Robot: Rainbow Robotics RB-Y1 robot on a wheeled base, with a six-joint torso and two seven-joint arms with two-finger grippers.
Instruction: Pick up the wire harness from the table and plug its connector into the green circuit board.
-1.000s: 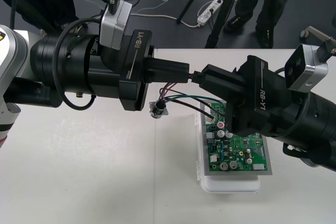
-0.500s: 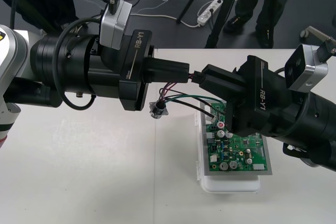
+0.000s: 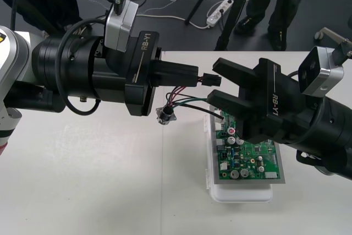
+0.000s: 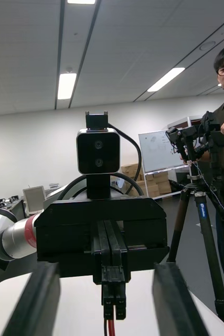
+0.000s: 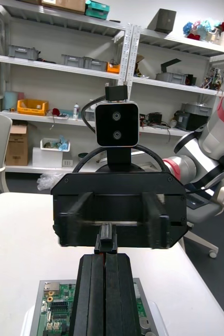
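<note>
Handover: right hand (image 3: 219,83) is opening wide, now empty; left hand (image 3: 193,76) alone is pinching wires just behind plug (image 3: 211,79) for insertion.

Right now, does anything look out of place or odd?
Nothing damaged. The left gripper is shut on the harness wires just behind the plug in mid-air, the socket dangles beside the green board, and the open right gripper straddles the plug.

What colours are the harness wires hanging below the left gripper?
The harness wires are red, green and black, clearest in the front view.
</note>
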